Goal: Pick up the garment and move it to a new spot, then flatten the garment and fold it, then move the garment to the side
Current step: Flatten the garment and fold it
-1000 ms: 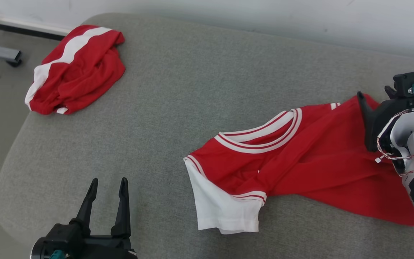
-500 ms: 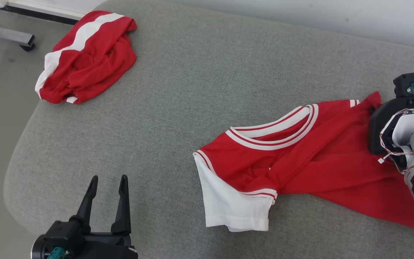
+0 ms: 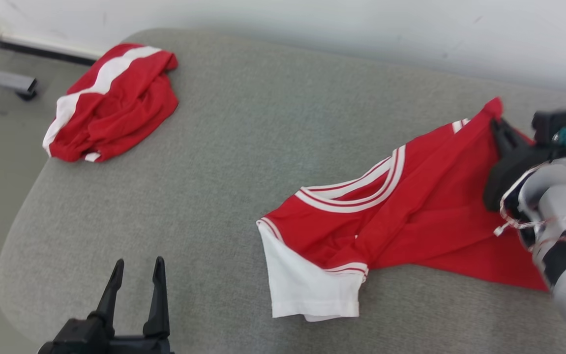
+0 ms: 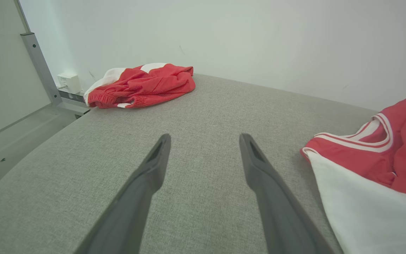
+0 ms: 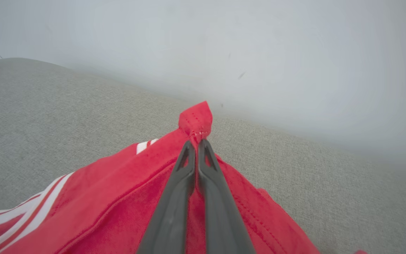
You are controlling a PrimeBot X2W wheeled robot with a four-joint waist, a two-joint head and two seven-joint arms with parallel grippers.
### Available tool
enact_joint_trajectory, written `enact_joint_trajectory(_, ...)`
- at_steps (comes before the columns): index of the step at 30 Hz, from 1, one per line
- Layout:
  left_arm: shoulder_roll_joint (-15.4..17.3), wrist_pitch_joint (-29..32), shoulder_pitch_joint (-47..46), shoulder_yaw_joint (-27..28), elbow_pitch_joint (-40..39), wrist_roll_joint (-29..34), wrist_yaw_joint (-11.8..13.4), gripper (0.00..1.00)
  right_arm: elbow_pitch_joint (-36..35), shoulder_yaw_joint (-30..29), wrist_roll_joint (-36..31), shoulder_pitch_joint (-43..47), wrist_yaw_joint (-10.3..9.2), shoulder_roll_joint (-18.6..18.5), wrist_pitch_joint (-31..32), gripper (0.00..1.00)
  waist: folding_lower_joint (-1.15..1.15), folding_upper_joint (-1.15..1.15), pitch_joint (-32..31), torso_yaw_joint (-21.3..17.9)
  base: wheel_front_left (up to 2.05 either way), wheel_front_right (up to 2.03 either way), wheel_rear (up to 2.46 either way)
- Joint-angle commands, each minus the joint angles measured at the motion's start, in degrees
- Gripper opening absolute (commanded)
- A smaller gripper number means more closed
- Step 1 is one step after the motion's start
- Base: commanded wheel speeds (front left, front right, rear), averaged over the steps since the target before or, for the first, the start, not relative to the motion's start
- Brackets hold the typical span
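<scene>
The garment [image 3: 410, 211] is a red jersey with white sleeves and a striped collar, spread crumpled over the right half of the grey cushion [image 3: 243, 147]. My right gripper [image 3: 497, 123] is shut on a corner of its far edge, which is lifted into a peak. In the right wrist view the two fingers [image 5: 174, 197] pinch red cloth [image 5: 195, 120] that sticks up past their tips. My left gripper [image 3: 135, 268] hovers open over bare cushion at the lower left, well left of the white sleeve [image 3: 307, 290]. The left wrist view shows that sleeve [image 4: 365, 208] to the right of its spread fingers [image 4: 153, 169].
Red shorts with a white stripe [image 3: 110, 103] lie bunched at the cushion's far left corner; the left wrist view has them [image 4: 143, 84] far ahead. A white wall [image 3: 361, 29] runs behind the cushion. A metal frame leg [image 3: 7, 81] stands on the floor at left.
My right gripper has closed on the garment's far corner and raised it, pulling the cloth up. The head camera has shifted. My left gripper stays open in place.
</scene>
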Motion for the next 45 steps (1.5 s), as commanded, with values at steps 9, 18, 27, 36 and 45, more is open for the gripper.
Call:
enact_joint_trajectory(9, -0.02, -0.19, 3.87, 1.72, -0.77, 1.68, 0.04, 1.00, -10.63, 1.71, 3.48, 11.60, -0.15, -0.60, -5.32, 0.00, 0.00, 0.00, -5.86, -6.41, 0.00, 0.00, 0.00)
enact_joint_trajectory(18, -0.02, -0.19, 5.07, 2.54, -1.25, 2.02, -0.26, 1.00, -32.99, -10.00, 0.19, 33.48, -0.14, 0.42, -5.42, 0.00, 0.00, 0.00, -6.97, -9.73, 0.00, 0.00, 0.00)
enact_joint_trajectory(27, -0.01, -0.19, 5.42, 2.50, -1.17, 2.45, -0.30, 1.00, -39.55, -17.13, -3.35, 45.73, -0.14, 6.19, -5.42, 1.00, 0.00, 0.00, -7.21, -10.92, 0.00, 0.00, 0.00)
enact_joint_trajectory(36, -0.02, -0.19, 5.71, 3.21, -0.98, 3.12, -0.45, 1.00, -45.71, -21.16, -6.00, 48.01, -0.14, 8.18, -5.35, 1.00, 0.00, 0.00, -8.61, -11.37, 0.00, 0.00, 0.00)
enact_joint_trajectory(45, -0.01, -0.19, 7.04, 3.94, -1.34, 3.83, -0.38, 1.00, -52.61, -24.73, -6.81, 52.73, -0.14, 9.59, -5.33, 1.00, 0.00, 0.00, -11.18, -11.59, 0.00, 0.00, 0.00)
